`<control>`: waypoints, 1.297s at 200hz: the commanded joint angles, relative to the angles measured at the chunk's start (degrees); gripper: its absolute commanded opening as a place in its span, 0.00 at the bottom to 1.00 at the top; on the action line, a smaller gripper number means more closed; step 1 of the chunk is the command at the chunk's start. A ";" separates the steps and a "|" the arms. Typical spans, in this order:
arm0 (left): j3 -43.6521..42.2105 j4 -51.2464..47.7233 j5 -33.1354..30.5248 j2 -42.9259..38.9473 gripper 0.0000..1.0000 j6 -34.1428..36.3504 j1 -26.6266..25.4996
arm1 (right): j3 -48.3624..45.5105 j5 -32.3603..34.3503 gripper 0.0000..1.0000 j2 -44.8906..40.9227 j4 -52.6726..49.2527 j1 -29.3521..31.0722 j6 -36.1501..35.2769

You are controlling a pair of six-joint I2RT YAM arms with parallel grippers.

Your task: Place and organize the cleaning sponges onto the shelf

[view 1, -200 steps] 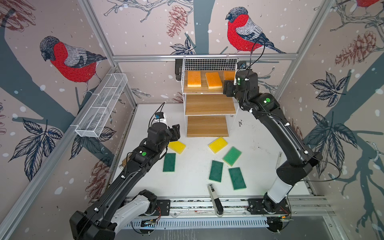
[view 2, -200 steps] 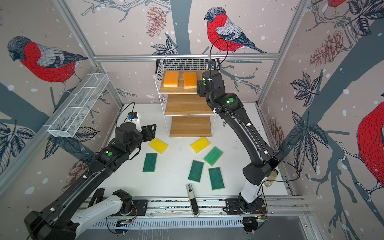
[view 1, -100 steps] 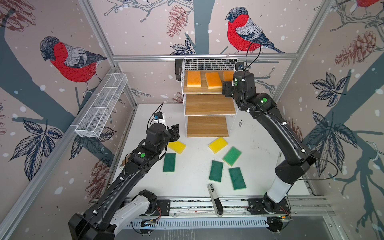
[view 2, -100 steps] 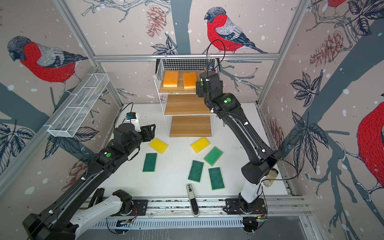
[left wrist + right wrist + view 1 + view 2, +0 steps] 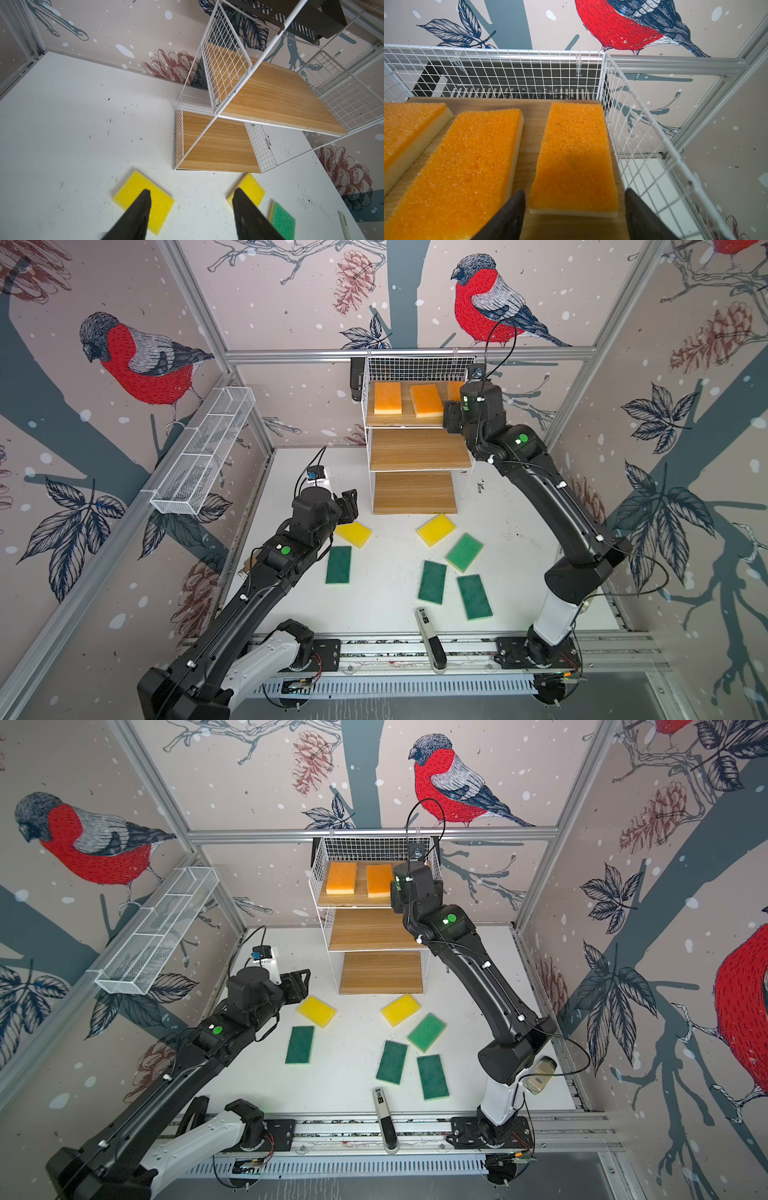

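The right claw [image 5: 574,200] stands released, fingers spread clear of an orange sponge [image 5: 575,158] lying flat on the top board of the shelf [image 5: 419,450], beside two more orange sponges [image 5: 387,398]. The left claw [image 5: 192,192] hangs open and empty above the table [image 5: 386,605], where two yellow sponges [image 5: 353,534] and four green sponges [image 5: 338,564] lie in front of the shelf.

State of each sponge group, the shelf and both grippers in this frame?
Orange sponges: three flat on the top board.
Yellow sponges: two on the table.
Green sponges: four on the table.
Shelf: middle and bottom boards bare.
Left gripper: open, empty.
Right gripper: open, straddling the rightmost orange sponge.
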 commanded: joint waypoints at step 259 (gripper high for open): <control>5.97 -5.99 0.82 -2.98 0.62 -0.06 0.29 | -6.72 -6.73 0.51 -9.16 1.36 2.92 -2.04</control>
